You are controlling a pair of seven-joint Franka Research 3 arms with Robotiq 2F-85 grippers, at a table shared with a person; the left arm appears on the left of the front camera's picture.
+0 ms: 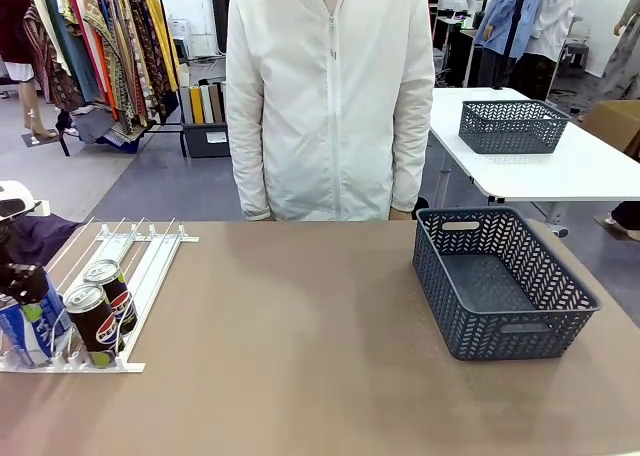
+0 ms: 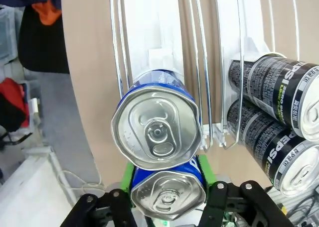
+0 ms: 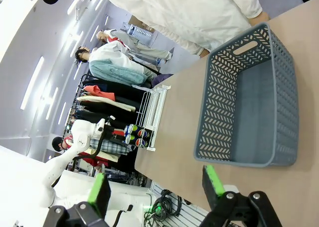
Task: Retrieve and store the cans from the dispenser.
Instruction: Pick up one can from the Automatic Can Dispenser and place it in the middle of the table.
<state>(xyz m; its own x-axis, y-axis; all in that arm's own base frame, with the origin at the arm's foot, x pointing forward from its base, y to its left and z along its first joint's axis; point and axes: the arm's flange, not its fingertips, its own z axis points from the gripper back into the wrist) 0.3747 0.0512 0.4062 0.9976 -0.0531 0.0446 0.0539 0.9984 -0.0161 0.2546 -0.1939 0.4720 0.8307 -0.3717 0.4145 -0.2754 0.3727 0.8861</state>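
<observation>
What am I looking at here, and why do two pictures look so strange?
This is a robot with two arms at a brown table, facing a person in a white jacket. The front picture comes from a fixed camera between the arms. The other two come from cameras on the wrists, looking along each claw, so they appear tilted. On the table lie a white dispenser holding two black Pepsi cans, and an empty grey basket. The left gripper is shut on a blue can in the dispenser, another blue can just behind it. The right gripper is open, holding nothing.
</observation>
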